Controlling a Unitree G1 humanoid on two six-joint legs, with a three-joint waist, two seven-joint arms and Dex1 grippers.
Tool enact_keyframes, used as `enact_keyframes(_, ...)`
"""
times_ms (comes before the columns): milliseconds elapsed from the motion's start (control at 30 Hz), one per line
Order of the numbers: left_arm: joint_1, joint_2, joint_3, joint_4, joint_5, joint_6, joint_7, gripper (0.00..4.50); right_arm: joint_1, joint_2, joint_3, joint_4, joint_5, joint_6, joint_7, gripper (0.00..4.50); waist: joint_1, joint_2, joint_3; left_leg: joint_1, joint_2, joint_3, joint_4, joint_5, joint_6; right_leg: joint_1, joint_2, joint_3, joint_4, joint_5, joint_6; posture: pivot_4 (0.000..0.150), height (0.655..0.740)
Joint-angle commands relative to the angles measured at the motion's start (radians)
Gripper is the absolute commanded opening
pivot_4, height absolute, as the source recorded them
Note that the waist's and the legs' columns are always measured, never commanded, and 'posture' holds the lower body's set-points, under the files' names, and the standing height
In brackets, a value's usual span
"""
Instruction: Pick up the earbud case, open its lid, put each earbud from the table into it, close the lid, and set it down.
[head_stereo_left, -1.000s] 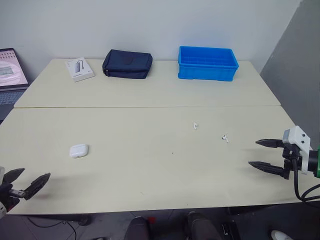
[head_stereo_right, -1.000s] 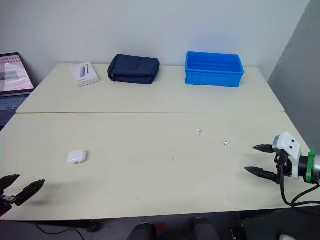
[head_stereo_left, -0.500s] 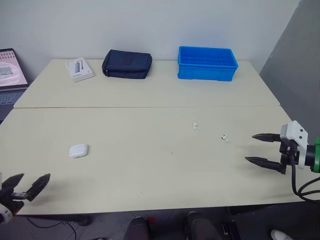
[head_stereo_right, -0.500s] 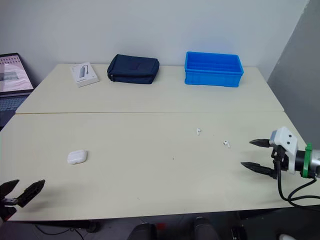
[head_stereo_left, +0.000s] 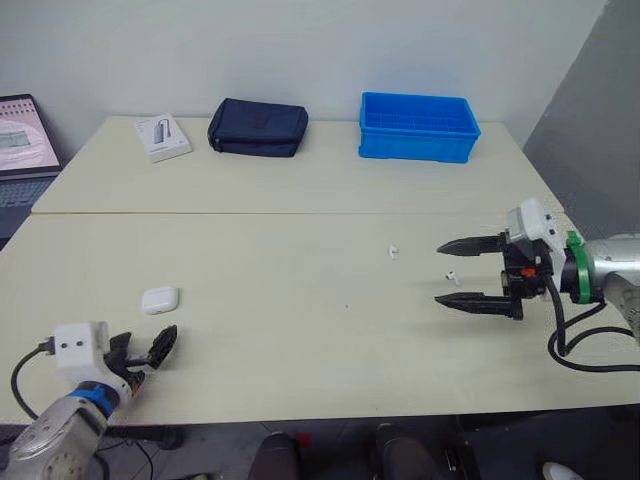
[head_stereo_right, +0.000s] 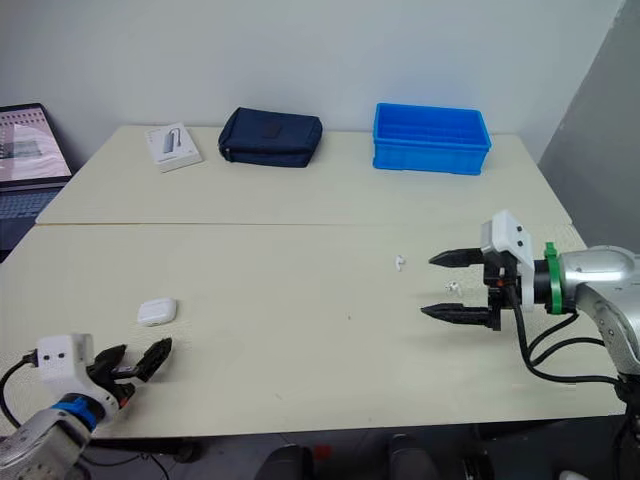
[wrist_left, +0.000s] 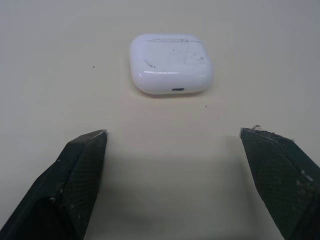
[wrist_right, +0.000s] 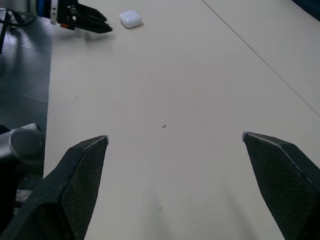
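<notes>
- We see the surface (head_stereo_left: 300, 330) in plain pale cream, crossed by one thin darker seam.
- The earbud case (wrist_left: 170, 62) is glossy white with a few tiny dark specks.
- The left earbud (head_stereo_left: 394, 251) and the right earbud (head_stereo_left: 449, 275) are white.
- At the far right, the bin (head_stereo_left: 417, 126) is bright blue.
- The pouch (head_stereo_left: 257, 127) at the far middle is navy.
- The box (head_stereo_left: 164, 136) at the far left is white with a grey print.
- The left end effector (wrist_left: 172, 132) has black fingers (wrist_left: 82, 170) with a fine cross-hatched grain.
- The right end effector (head_stereo_left: 439, 273) is black, with a white housing and a green band (head_stereo_left: 572, 268) behind it.
</notes>
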Motion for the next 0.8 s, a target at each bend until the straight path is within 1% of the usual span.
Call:
enact_keyframes(33,-0.047,0.005,-0.038,0.062,0.031,-0.018,0.015,4.46,-0.065,0.018,0.021,-0.017,0.018,0.001,0.023,4.50,0.000,0.001,0.000,0.000,0.000,0.000,0.000,0.000,0.000,0.000,0.000,0.000,0.000,0.000,0.000,0.150,0.7280)
enact_keyframes(200,-0.130,0.003,-0.099,0.142,0.067,-0.023,0.018,4.46,-0.119,0.050,0.066,-0.003,-0.004,-0.013,0.044,4.50,0.006,0.004,-0.002,0.001,-0.001,0.000,0.001,0.000,0.000,0.001,0.000,0.000,0.000,0.001,0.000,0.150,0.7280)
enact_keyframes(367,-0.209,0.004,-0.132,0.210,0.100,-0.025,0.036,4.46,-0.190,0.128,0.112,0.021,-0.021,-0.021,0.025,4.50,0.008,0.006,-0.002,0.001,-0.001,0.000,0.002,0.001,0.001,0.001,0.000,0.000,0.001,0.003,0.000,0.150,0.7280)
enact_keyframes(500,-0.241,0.011,-0.140,0.247,0.115,-0.027,0.038,4.46,-0.208,0.163,0.134,0.033,-0.043,-0.036,0.024,4.50,0.010,0.007,-0.003,0.001,-0.001,0.000,0.003,0.001,0.002,0.001,0.000,0.000,0.001,0.004,0.001,0.150,0.7280)
enact_keyframes(667,-0.238,0.017,-0.143,0.252,0.126,-0.001,0.039,4.46,-0.202,0.167,0.130,0.024,-0.045,-0.033,0.030,4.50,0.010,0.007,-0.003,0.000,-0.001,0.000,0.006,0.001,0.002,0.001,0.000,0.001,0.001,0.006,0.002,0.150,0.7280)
enact_keyframes(700,-0.236,0.019,-0.144,0.250,0.127,0.008,0.040,4.17,-0.201,0.168,0.129,0.023,-0.044,-0.032,0.028,4.50,0.010,0.007,-0.003,0.000,0.000,0.000,0.006,0.001,0.002,0.001,0.000,0.001,0.001,0.006,0.002,0.150,0.7280)
enact_keyframes(733,-0.234,0.020,-0.145,0.248,0.126,0.017,0.041,4.08,-0.200,0.169,0.128,0.022,-0.042,-0.031,0.026,4.50,0.009,0.007,-0.003,0.000,0.000,0.000,0.007,0.001,0.002,0.001,0.000,0.001,0.001,0.006,0.002,0.150,0.7280)
enact_keyframes(800,-0.231,0.026,-0.148,0.246,0.123,0.036,0.036,3.63,-0.196,0.170,0.126,0.017,-0.040,-0.028,0.022,4.50,0.007,0.007,-0.003,0.000,0.000,0.001,0.007,0.001,0.002,0.001,0.000,0.001,0.001,0.006,0.002,0.150,0.7280)
